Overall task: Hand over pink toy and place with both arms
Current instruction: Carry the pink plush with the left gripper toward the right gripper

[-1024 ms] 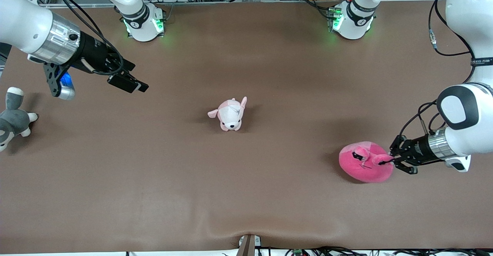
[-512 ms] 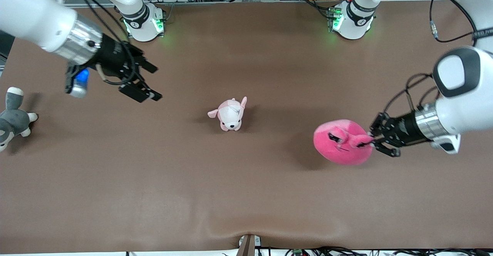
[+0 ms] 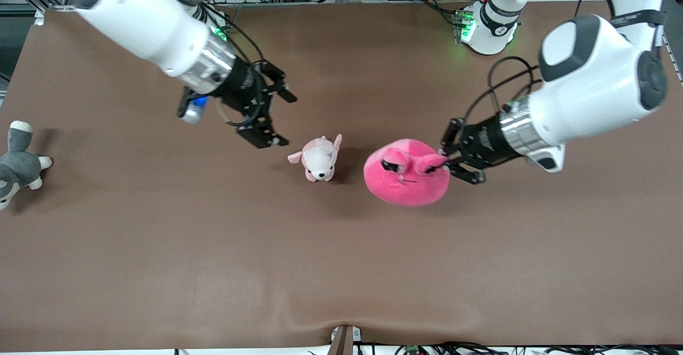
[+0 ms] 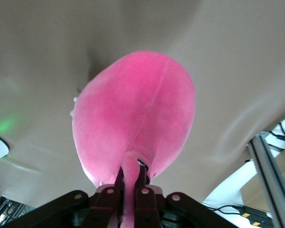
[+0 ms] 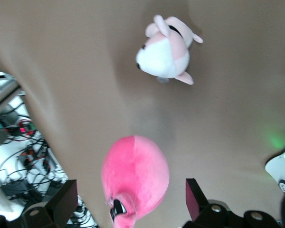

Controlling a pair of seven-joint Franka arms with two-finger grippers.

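The pink toy (image 3: 405, 173), a round hot-pink plush with black eyes, hangs above the middle of the table. My left gripper (image 3: 447, 162) is shut on one of its flaps, as the left wrist view shows (image 4: 131, 183), with the toy's body (image 4: 135, 111) hanging past the fingers. My right gripper (image 3: 277, 117) is open and empty, in the air over the table beside the small puppy plush, toward the right arm's end. In the right wrist view the pink toy (image 5: 135, 173) lies past the wide-apart fingers (image 5: 194, 197).
A small pale pink-and-white puppy plush (image 3: 319, 157) stands on the brown table (image 3: 341, 259) beside the pink toy; it also shows in the right wrist view (image 5: 167, 50). A grey-and-white plush dog (image 3: 16, 163) lies at the table's edge by the right arm's end.
My left gripper has lifted the pink toy off the table and carried it toward the table's middle. My right gripper has swung in toward the middle, beside the puppy plush.
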